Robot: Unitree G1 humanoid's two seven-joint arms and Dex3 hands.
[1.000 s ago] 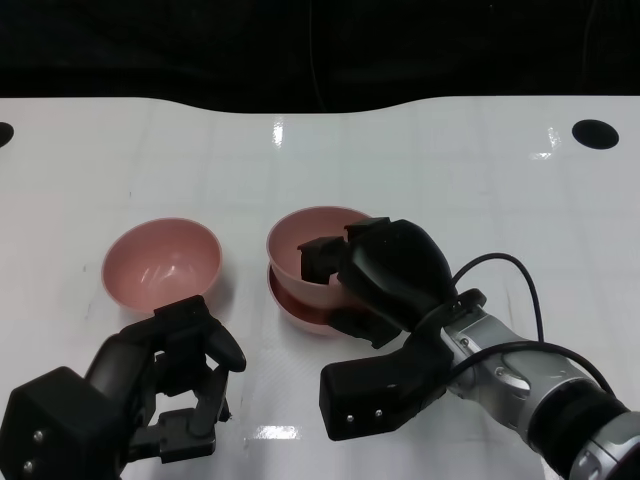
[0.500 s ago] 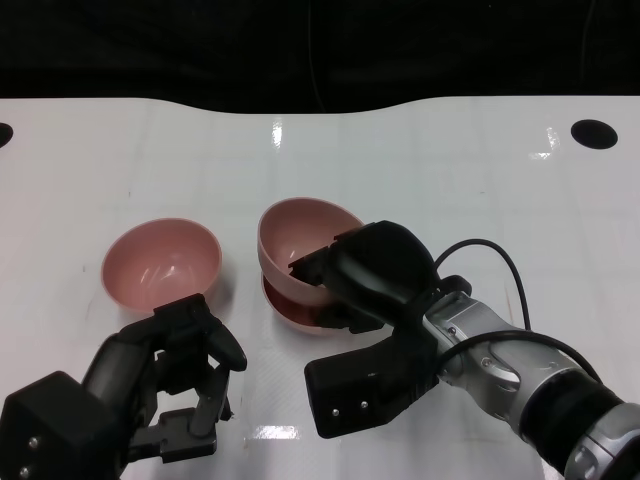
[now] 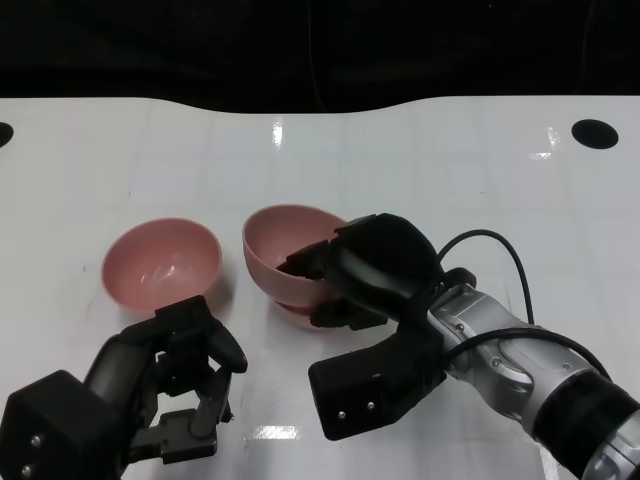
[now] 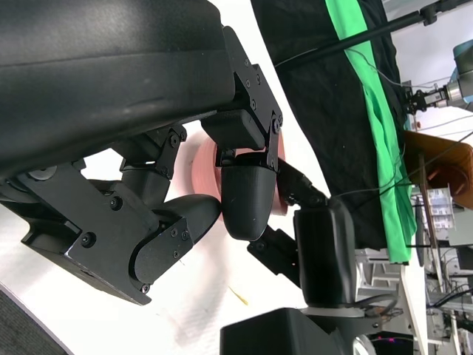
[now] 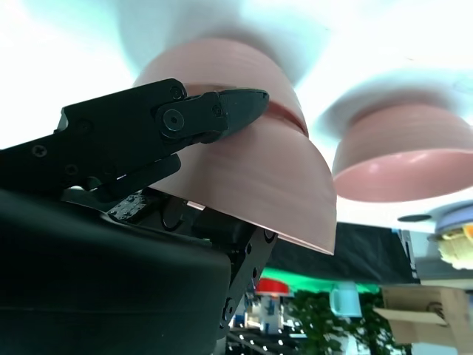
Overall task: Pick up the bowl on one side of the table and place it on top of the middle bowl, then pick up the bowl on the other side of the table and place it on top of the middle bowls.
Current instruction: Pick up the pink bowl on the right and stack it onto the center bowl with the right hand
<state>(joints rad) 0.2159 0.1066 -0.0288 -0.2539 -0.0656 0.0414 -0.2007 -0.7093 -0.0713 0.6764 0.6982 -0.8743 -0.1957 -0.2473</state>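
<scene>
So I'm counting three pink bowls on the white table (image 3: 450, 170): a top bowl (image 3: 285, 250) sitting tilted in the middle bowl (image 3: 300, 312), plus the side bowl (image 3: 160, 262) sitting left of that stack. Two black hands are showing too.

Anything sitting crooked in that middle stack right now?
Yes. The upper pink plastic bowl is tilted and offset toward the left pink bowl, not nested squarely in the lower middle pink bowl. The right hand is letting go of its rim. The left hand holds nothing.
</scene>
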